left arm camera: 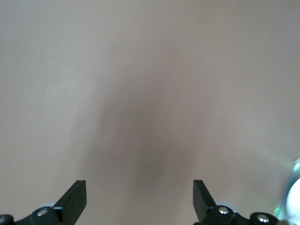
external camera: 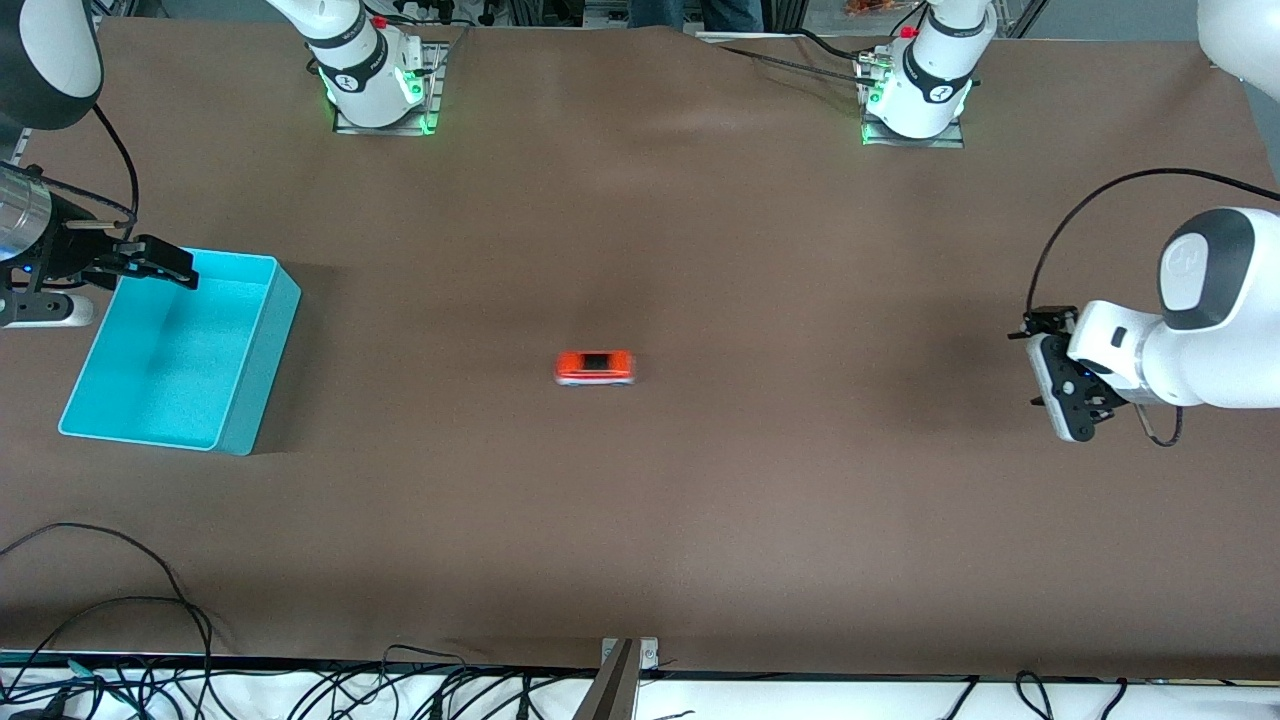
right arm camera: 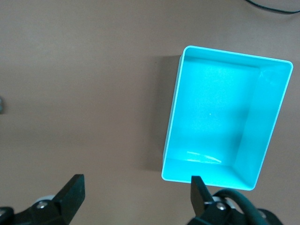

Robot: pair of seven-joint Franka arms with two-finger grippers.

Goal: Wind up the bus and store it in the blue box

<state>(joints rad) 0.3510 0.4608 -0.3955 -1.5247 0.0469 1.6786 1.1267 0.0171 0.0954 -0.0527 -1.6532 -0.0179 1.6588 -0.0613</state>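
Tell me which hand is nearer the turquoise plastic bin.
Right. The right hand hangs open over the rim of the turquoise plastic bin; the left hand hangs open over bare table at the left arm's end.

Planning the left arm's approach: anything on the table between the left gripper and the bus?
Nothing: in the front view only bare brown table cover lies between the open left gripper and the bus.

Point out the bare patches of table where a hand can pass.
Bare cloth lies between the bus and the blue box, and between the bus and the left gripper. It is crowded only at the box's edge, where the right gripper hangs over it.
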